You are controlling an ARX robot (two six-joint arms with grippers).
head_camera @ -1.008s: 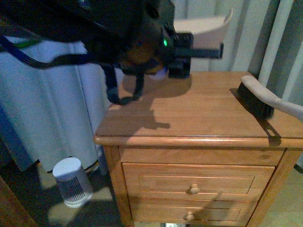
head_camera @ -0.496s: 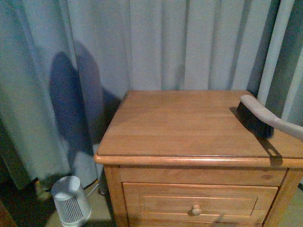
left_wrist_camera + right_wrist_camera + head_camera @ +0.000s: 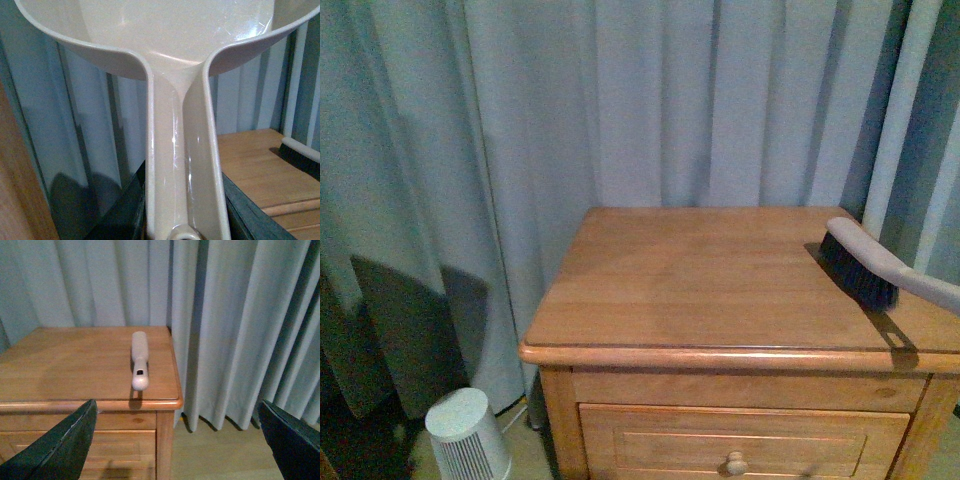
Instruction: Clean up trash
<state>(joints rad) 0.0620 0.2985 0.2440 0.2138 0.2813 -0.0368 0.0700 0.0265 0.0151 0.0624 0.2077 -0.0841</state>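
No trash shows in any view; the bedside cabinet's wooden top (image 3: pixel 700 290) carries no wad that I can see. My left gripper (image 3: pixel 183 220) is shut on the handle of the off-white dustpan (image 3: pixel 180 150). It holds the dustpan up in the air, with the scoop towards the curtain. The dark fingers (image 3: pixel 126 210) sit on either side of the handle. My right gripper (image 3: pixel 177 440) is open and empty, beside the cabinet's corner, above the floor. Neither arm shows in the front view.
A hand brush (image 3: pixel 865 265) with black bristles and a pale handle lies at the right edge of the cabinet top; it also shows in the right wrist view (image 3: pixel 139 360). Grey-blue curtains (image 3: pixel 570 120) hang behind. A small white cylindrical appliance (image 3: pixel 468 432) stands on the floor left of the cabinet.
The left arm and dustpan, which filled the top of the front view two seconds ago, have left it. The view has tilted upward. The brush has not moved.
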